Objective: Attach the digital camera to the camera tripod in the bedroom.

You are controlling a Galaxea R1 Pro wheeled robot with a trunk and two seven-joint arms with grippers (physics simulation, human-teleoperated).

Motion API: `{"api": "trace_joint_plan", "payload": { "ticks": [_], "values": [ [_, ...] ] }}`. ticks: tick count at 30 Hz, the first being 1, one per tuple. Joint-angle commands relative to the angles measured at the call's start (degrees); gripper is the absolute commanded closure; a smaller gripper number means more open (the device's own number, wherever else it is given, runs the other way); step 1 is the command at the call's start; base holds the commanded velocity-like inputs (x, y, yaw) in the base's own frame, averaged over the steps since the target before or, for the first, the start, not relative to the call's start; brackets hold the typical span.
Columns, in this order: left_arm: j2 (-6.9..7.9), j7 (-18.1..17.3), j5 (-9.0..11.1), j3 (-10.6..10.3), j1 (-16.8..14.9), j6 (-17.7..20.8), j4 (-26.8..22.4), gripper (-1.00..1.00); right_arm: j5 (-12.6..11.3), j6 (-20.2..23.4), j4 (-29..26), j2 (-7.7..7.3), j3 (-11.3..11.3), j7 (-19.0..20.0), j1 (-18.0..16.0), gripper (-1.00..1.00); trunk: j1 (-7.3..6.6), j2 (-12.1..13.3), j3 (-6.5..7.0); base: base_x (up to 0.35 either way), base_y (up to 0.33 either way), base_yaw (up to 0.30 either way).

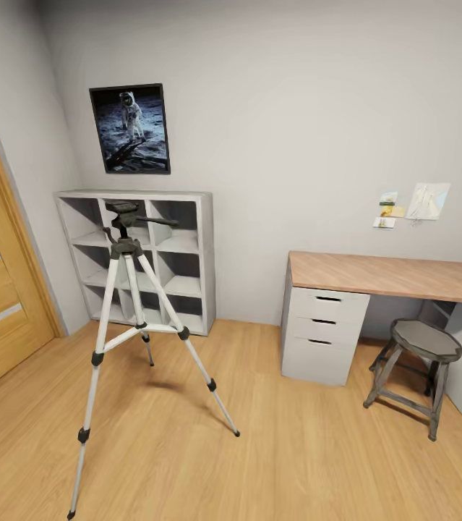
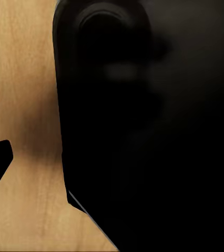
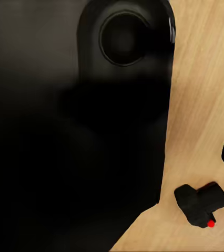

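- In the left wrist view, a broad black body part (image 2: 143, 131) has a matte, smooth shell with rounded edges and a raised circular boss near one end.
- A thin pale line edges its lower corner.
- In the right wrist view, a like black housing (image 3: 75, 131) carries a glossy circular recess ringed by a rim.

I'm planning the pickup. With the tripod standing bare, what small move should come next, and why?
Probably lower the right arm toward the small black boxy digital camera lying on the light wood plank floor. The silver-legged camera tripod stands with nothing on its dark grey head, and the right wrist view shows the camera on the floor, ungrasped. Whether the fingers are open cannot be told.
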Motion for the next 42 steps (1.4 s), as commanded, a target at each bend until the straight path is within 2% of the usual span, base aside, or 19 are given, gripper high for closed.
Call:
{"api": "trace_joint_plan", "payload": {
  "ticks": [1, 3, 8, 15, 23, 29, 42],
  "values": [
    [0.00, 0.0, 0.0, 0.0, 0.0, 0.0, 0.0, -1.00, 0.0, 0.0, 0.0, 0.00, 0.0, 0.0, 0.0, -1.00, 0.00, 0.0, -0.03, 0.000, 0.000, 0.000],
    [-0.09, -0.2, 0.7, 0.7, -0.2, -0.4, -0.6, -1.00, 0.6, -0.4, -0.3, 0.01, 0.3, 0.1, -0.1, -1.00, 0.00, 0.0, -0.03, 0.000, 0.000, 0.000],
    [-0.11, -0.2, 0.8, 0.8, -0.2, -0.4, -0.6, -1.00, 0.6, -0.5, -0.3, 0.00, 0.3, 0.1, -0.1, -1.00, 0.00, 0.0, -0.03, 0.000, 0.000, 0.000],
    [-0.09, -0.3, 3.1, 2.9, -0.2, -2.7, -0.8, -1.00, 0.6, -2.6, -0.3, 0.00, 0.3, 0.2, -0.1, -1.00, 0.00, 0.0, -0.03, 0.000, 0.000, 0.000],
    [0.06, -0.3, 5.7, 3.2, -0.2, -5.3, -0.8, -1.00, 0.5, -3.2, -0.3, 0.00, 0.2, 0.1, -0.1, -1.00, 0.00, 0.0, -0.03, 0.000, 0.000, -0.078],
    [0.09, -0.3, 7.5, 3.2, -0.2, -5.4, -0.8, -1.00, 0.4, -3.2, -0.3, 0.00, 0.2, 0.1, -0.1, -1.00, 0.00, 0.0, -0.03, 0.000, 0.000, -0.233],
    [0.09, -0.2, 7.8, 3.4, -0.2, -5.4, -0.7, -1.00, 0.5, -3.2, -0.3, 0.02, 0.2, 0.1, -0.1, -1.00, 0.00, 0.0, -0.03, 0.000, 0.000, -0.244]
  ]
}}
